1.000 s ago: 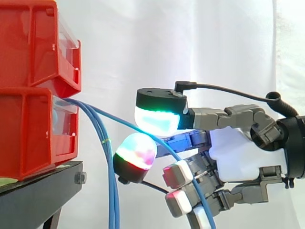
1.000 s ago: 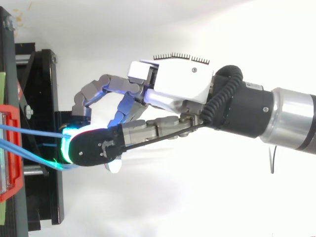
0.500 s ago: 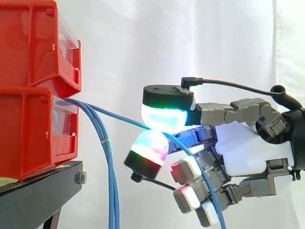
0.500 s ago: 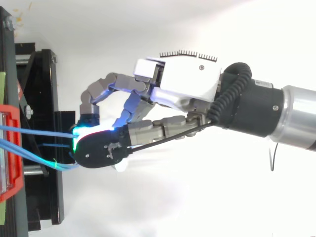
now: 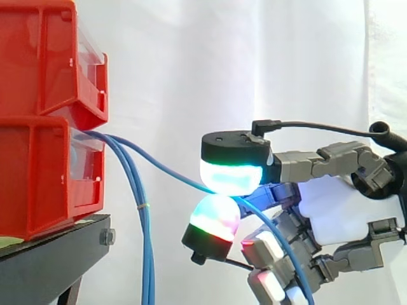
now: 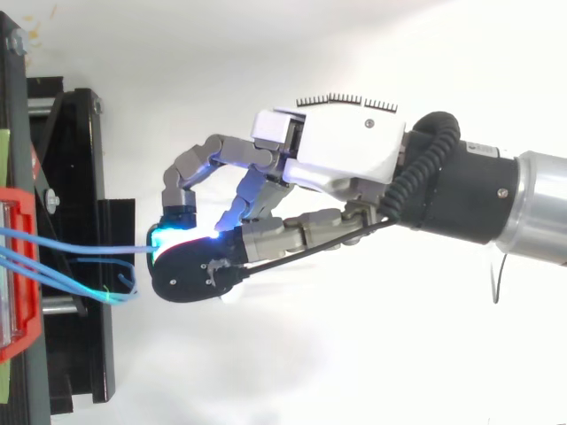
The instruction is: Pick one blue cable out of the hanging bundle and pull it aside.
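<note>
- I see the hand [image 5: 337, 213] level in the side view, palm towards the side camera and fingers reaching left; the arm [image 6: 496, 190] comes in from the right edge of the top view, with the thumb side of the hand [image 6: 345, 159] facing up at that camera
- the hand is closed in a pinch; two glowing pads [image 5: 232, 175] meet at its front, one glowing cyan-green above and one green, white and red just beneath it, while the other fingers curl in below the palm
- the blue cable [image 5: 165, 170] sits between those two pads; it runs slanting down from the lower red bin [image 5: 38, 178] to the pinch, well out from the rest, then carries on down past the curled fingers to the bottom edge
- the bundle [image 5: 143, 248] hangs close to the bin front, dropping almost straight down, apart from the hand
- the top view shows me what the side view cannot; the held blue cable [image 6: 97, 250] crosses the gap from the bin at the left edge to the pads, and the other strands loop back beside it over the black stand [image 6: 75, 177]
- the side view alone gives me the height; the upper red bin [image 5: 38, 63] is stacked on the lower one, both on the stand, with the white curtain [image 5: 222, 63] behind
</note>
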Controlling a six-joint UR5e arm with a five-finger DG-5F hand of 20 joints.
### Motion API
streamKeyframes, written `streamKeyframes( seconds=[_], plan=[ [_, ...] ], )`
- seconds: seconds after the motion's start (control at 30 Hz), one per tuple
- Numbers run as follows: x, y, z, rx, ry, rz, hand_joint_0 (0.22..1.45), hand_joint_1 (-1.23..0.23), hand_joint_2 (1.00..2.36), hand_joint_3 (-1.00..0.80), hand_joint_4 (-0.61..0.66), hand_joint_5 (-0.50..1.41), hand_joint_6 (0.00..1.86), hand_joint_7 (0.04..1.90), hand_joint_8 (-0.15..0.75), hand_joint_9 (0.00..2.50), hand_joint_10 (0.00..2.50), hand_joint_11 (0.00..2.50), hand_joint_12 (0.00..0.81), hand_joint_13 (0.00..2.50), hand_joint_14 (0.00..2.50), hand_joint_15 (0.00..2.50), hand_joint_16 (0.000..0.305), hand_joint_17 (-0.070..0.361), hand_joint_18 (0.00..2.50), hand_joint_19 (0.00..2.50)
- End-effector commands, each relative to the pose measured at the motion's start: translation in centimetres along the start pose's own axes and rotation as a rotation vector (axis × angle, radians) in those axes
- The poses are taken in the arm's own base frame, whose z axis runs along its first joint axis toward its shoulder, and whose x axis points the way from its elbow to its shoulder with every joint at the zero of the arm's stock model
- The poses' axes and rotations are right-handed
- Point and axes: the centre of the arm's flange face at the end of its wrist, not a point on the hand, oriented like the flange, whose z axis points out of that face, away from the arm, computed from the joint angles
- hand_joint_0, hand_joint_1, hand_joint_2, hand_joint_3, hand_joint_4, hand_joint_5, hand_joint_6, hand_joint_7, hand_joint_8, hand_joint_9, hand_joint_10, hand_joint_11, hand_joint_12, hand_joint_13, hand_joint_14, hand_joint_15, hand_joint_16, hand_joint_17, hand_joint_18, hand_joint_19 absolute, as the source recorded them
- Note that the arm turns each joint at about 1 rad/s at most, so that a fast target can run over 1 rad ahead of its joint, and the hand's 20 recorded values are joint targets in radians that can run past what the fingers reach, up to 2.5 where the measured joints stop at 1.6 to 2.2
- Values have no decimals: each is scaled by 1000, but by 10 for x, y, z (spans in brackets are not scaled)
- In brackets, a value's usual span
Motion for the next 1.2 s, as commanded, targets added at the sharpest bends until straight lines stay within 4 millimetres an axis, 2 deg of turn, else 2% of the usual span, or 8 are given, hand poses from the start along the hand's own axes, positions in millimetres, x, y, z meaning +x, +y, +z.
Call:
streamKeyframes(
  seconds=[0.0, 0.27, 0.4, 0.57, 0.83, 0.93, 1.03, 1.17],
  plan=[
    [0, 1, 2, -20, -2, 3, 718, -810, 1017, -250, 26, -166, 943, 1252, 342, 1170, 23, 835, 364, 1052, 27, 724, 49, 111, 945, 779],
    [2, 5, 6, -66, 0, -2, 742, -805, 1009, -373, 22, -171, 937, 1306, 336, 1149, 23, 827, 363, 1041, 27, 722, 49, 111, 936, 771],
    [1, -1, 5, -55, -1, -11, 754, -793, 1004, -434, -4, -176, 938, 1308, 334, 1131, 22, 819, 363, 1035, 27, 722, 49, 110, 932, 766],
    [-3, -27, 0, -39, 0, -13, 763, -787, 1002, -486, -25, -180, 939, 1298, 333, 1118, 20, 814, 360, 1029, 25, 712, 49, 110, 927, 762],
    [-1, -20, 7, -110, 0, 13, 752, -777, 1000, -500, -20, -184, 942, 1199, 322, 1101, 22, 823, 360, 1018, 28, 723, 49, 109, 929, 769],
    [-1, -20, 7, -112, 0, 13, 646, -769, 1000, -500, 63, -179, 943, 896, 302, 1090, 20, 822, 358, 1004, 27, 735, 48, 108, 894, 801],
    [-1, -20, 7, -112, 0, 13, 533, -707, 1000, -500, 71, -176, 932, 884, 314, 1097, 22, 823, 371, 1006, 26, 751, 51, 115, 887, 819],
    [-1, -20, 7, -113, 0, 14, 464, -606, 1000, -500, 79, -174, 925, 876, 337, 1119, 21, 827, 399, 1025, 24, 739, 58, 131, 907, 809]
  ],
)
